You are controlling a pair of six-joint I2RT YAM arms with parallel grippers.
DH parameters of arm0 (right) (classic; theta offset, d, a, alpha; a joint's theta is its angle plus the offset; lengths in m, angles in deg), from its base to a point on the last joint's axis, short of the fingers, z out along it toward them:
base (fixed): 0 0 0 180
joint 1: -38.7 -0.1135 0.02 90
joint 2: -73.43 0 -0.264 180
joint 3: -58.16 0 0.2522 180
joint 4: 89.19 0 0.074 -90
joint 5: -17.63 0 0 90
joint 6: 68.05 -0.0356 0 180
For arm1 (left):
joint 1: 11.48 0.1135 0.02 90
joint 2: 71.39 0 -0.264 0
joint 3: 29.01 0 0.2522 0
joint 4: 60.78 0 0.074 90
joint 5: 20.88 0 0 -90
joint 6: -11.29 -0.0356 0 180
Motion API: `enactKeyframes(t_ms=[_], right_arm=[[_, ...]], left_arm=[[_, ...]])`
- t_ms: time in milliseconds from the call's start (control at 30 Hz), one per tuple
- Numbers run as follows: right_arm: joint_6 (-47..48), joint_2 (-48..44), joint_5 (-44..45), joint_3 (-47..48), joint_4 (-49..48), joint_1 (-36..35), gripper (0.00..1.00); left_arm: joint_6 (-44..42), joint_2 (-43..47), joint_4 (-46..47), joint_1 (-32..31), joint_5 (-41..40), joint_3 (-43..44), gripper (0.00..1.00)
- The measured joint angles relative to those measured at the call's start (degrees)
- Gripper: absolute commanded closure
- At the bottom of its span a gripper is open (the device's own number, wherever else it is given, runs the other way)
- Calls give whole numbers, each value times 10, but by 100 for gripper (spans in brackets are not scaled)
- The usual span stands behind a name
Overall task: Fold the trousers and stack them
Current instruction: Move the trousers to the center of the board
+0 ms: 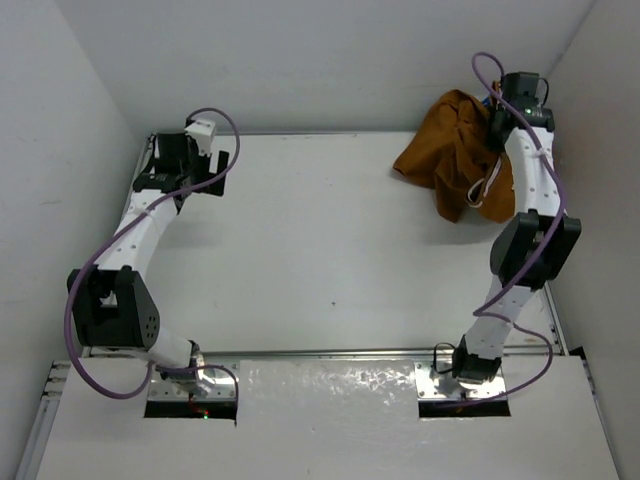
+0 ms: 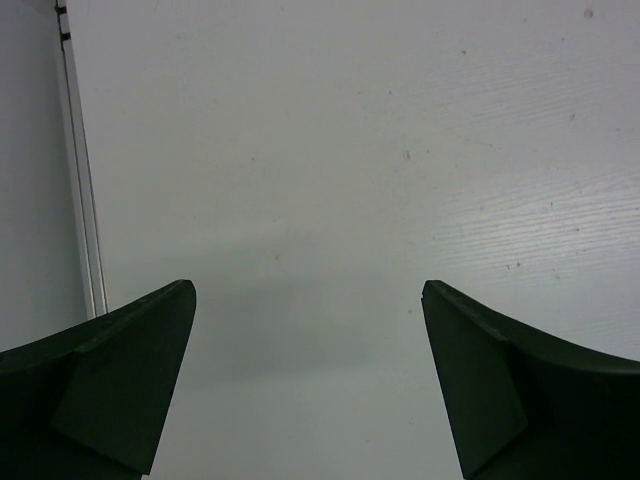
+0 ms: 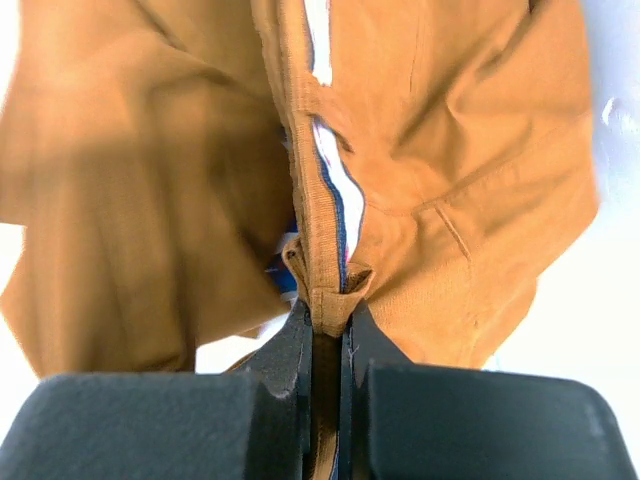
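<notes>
The mustard-brown trousers (image 1: 452, 150) hang bunched at the table's far right corner, lifted by my right gripper (image 1: 497, 118). In the right wrist view the right gripper (image 3: 328, 318) is shut on the trousers' waistband (image 3: 322, 262), with the white button strip running up from the fingers and cloth (image 3: 150, 200) hanging on both sides. My left gripper (image 1: 205, 135) is at the far left of the table, far from the trousers. In the left wrist view its fingers (image 2: 130, 370) are wide apart and empty over bare table.
White walls close the table at the back and both sides. A metal rail (image 2: 80, 190) runs along the left table edge near the left gripper. Purple cables loop over both arms.
</notes>
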Motion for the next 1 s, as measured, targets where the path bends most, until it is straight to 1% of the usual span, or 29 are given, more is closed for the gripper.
enactKeyframes(t_ms=[100, 167, 233, 300, 367, 400, 433, 467, 500, 567, 667, 733, 800, 833, 867, 900, 933, 1000], right_arm=[[-11, -50, -52, 4, -14, -12, 100], [-8, -83, -80, 15, -32, -50, 100], [4, -113, -107, 35, -74, -134, 100], [13, -134, -142, 49, -137, -250, 100], [15, -139, -195, 63, -210, -373, 100], [13, -139, -231, 65, -254, -410, 100], [10, -139, -250, 65, -273, -467, 100], [2, -141, -280, 61, -299, -499, 100], [-6, -145, -299, 50, -320, -516, 100], [-14, -171, -302, -3, -357, -523, 100], [-14, -227, -240, -134, -381, -499, 100], [-21, -249, -189, -209, -370, -476, 100], [-43, -256, -160, -278, -356, -443, 100], [-57, -256, -152, -315, -349, -420, 97], [-69, -257, -146, -355, -344, -397, 91], [-79, -256, -141, -396, -332, -373, 56], [-92, -255, -133, -430, -319, -348, 33], [-109, -253, -130, -480, -278, -292, 5]], left_arm=[[6, 0, -4, 0, 5, 7, 6], [16, 0, -9, 2, 13, 16, 6], [34, -8, -24, 19, 44, 39, 6], [53, -22, -34, 49, 74, 69, 7], [71, -35, -37, 89, 91, 97, 7], [77, -40, -39, 108, 94, 108, 7], [82, -42, -40, 123, 96, 116, 7], [85, -43, -42, 139, 96, 121, 6], [89, -43, -44, 155, 96, 125, 6], [94, -43, -49, 175, 96, 135, 6], [97, -43, -56, 202, 98, 153, 6], [93, -40, -57, 216, 98, 161, 6], [75, -32, -64, 224, 97, 163, 6], [63, -27, -66, 227, 97, 163, 7], [50, -21, -70, 228, 96, 163, 7], [36, -15, -74, 230, 97, 163, 7], [21, -9, -80, 230, 99, 163, 8], [-12, 2, -99, 230, 108, 163, 8]])
